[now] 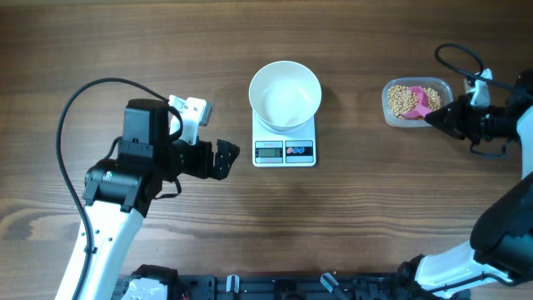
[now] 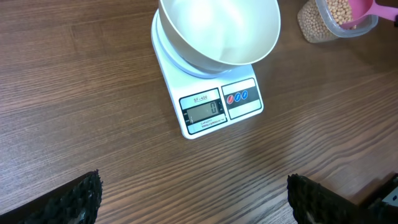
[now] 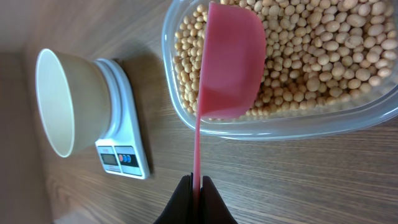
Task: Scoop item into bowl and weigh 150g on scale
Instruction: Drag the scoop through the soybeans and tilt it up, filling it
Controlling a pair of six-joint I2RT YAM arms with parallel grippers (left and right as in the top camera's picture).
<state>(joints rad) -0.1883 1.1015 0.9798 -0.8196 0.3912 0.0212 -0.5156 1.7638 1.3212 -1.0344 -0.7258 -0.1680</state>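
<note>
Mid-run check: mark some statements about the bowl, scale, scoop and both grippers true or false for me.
The bowl sits on the scale. True.
The bowl is already partly filled. False: it is empty; the beans lie in the clear tub.
The right gripper is shut on the handle of the pink scoop. True.
The left gripper grips the scale. False: it is open, empty, apart from the scale.

The table [image 1: 375, 208] is matt, grained brown wood. The bowl [image 1: 286, 93] is smooth glossy white, the scale [image 1: 285, 138] smooth white plastic. On the right, a clear glossy plastic tub [image 1: 386, 100] holds matt beans [image 1: 404, 98] and a pink plastic scoop [image 1: 421, 102]. The left gripper [image 2: 196, 196] has rough black pads [image 2: 74, 199].
</note>
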